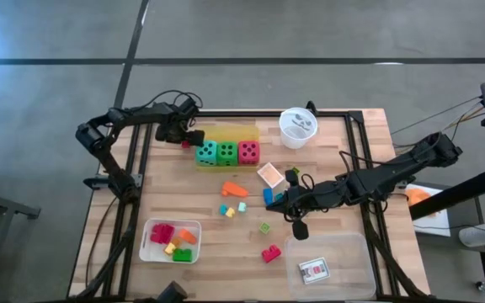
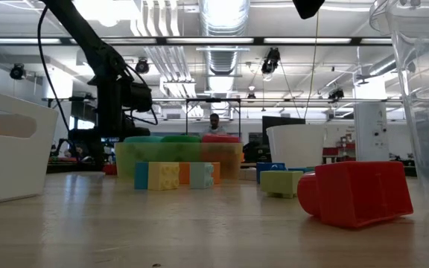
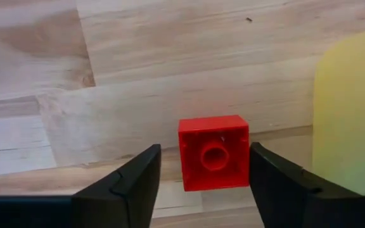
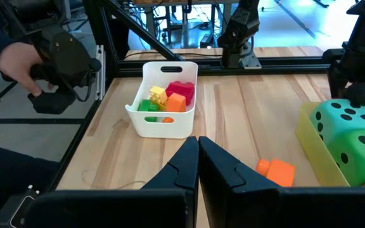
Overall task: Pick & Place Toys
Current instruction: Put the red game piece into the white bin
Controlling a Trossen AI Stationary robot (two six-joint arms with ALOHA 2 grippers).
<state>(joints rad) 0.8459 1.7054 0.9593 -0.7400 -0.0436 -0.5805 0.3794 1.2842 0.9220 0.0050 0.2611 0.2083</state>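
Note:
A small red block (image 3: 213, 152) lies on the wooden table beside the yellow tray (image 1: 226, 133), which holds a teal, a green and a red die (image 1: 227, 152). My left gripper (image 1: 185, 137) points down over the block, open, with one finger on either side of it. My right gripper (image 1: 279, 202) hangs shut above the table's middle, holding nothing, close to a blue block (image 1: 268, 195). More blocks lie loose: an orange one (image 1: 234, 188), small blue and yellow ones (image 1: 230, 209), a green one (image 1: 264, 227) and a red one (image 1: 270, 253). My left gripper comes from above, pointing down. One finger (image 3: 277, 183) stands right at a side of the red block (image 3: 246, 152); I cannot tell whether it touches. The other finger (image 3: 138, 187) is apart from the block, which lies flat on the table.
A white bin (image 1: 147, 240) with several blocks stands near the front left. A clear tray (image 1: 352, 252) holding a card sits at the front right, and a white cup (image 1: 297, 128) at the back. A person's hand (image 4: 14, 63) holds a black device beyond the table's edge.

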